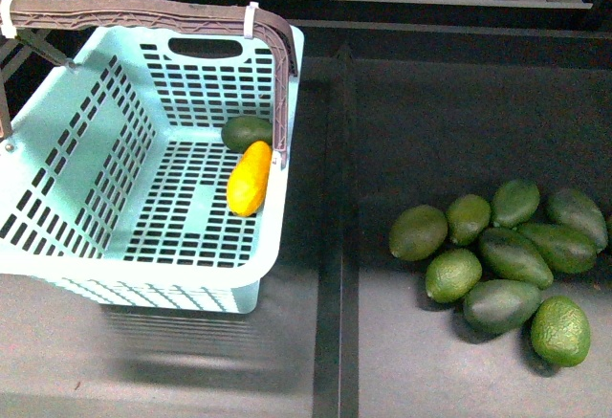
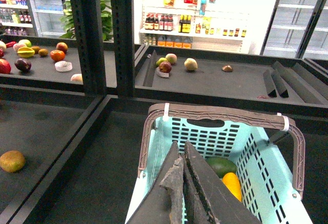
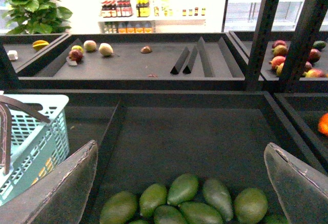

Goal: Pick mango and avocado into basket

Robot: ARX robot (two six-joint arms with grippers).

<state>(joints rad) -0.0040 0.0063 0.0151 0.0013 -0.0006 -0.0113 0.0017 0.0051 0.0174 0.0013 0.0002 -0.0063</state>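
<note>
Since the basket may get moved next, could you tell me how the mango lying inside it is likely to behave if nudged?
The mango is elongated with smooth, rounded skin, so it would probably roll sideways rather than stay put. It lies close against the basket wall below the handle, which should stop it on that side. The avocado sits right at its far end, so a push that way would likely shove both.

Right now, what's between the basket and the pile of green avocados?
Nothing but bare dark shelf and a raised divider between the basket and the avocado pile, front view.

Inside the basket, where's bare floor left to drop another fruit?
The basket floor is bare along its left wall and near front rim. Crowded only at the far right corner, where the avocado and mango lie under the handle.
</note>
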